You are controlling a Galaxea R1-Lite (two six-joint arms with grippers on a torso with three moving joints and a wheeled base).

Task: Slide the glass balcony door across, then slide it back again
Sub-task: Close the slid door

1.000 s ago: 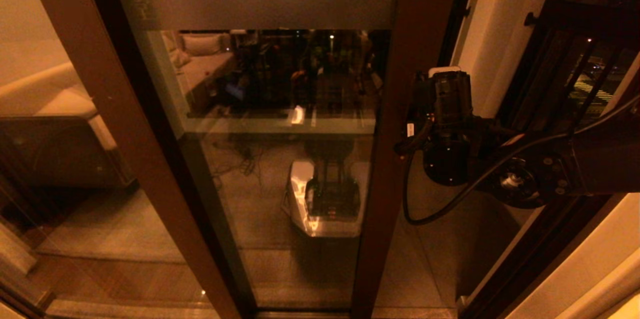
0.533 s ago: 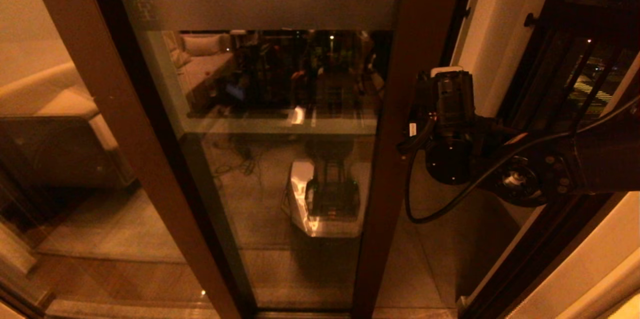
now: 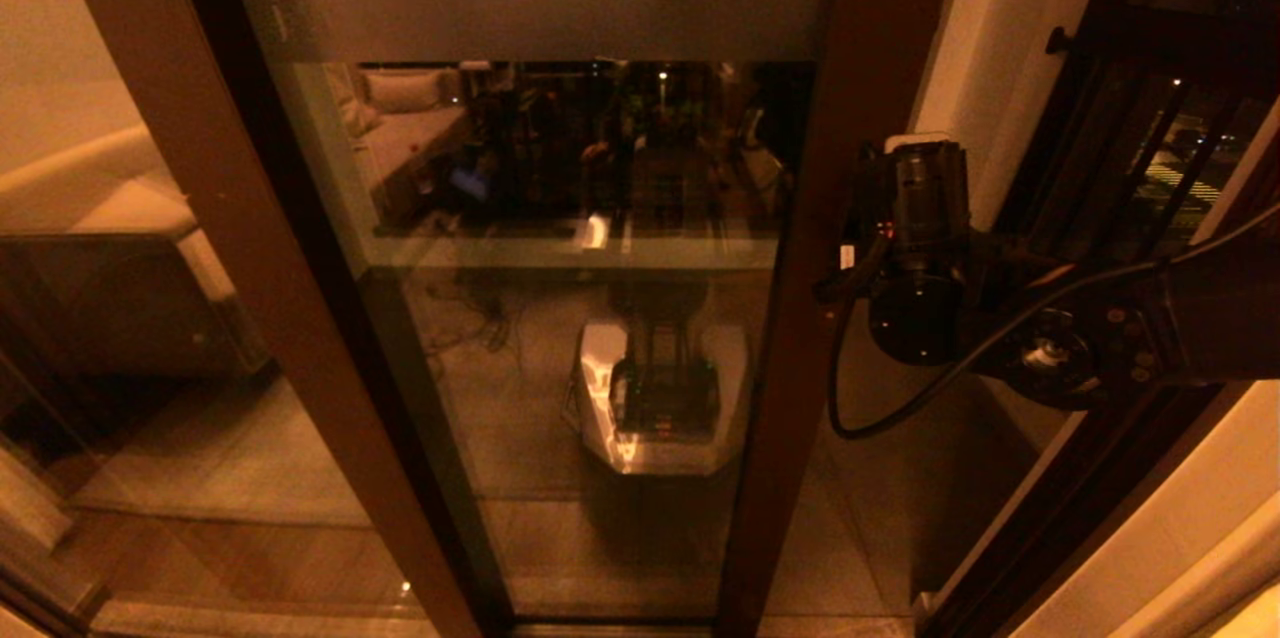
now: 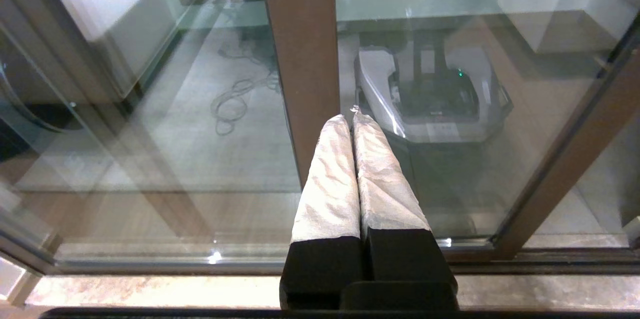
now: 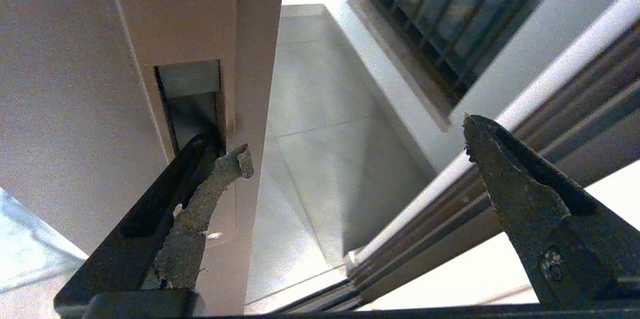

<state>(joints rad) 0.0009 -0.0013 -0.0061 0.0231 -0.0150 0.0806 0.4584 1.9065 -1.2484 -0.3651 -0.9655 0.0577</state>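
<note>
One finger [image 5: 200,194] of the right claw [image 5: 350,149] is hooking into the slot handle [image 5: 190,104] in the stile of the glass balcony door [image 3: 560,318], the claw gaping wide and gripping nothing. Its fingers are hiding behind the wrist in the head view. Nearer the floor, the left claw [image 4: 353,118] is hanging pressed closed, empty. Beyond, balcony railings [image 3: 1160,138] are running off the picture's edge.

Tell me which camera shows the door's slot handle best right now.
The right wrist view: the slot handle sits close up in the glass balcony door, with one finger of the open right gripper hooked into it. The head view shows only the door's stile beside that wrist; the left wrist view shows glass and frame, no handle.
</note>
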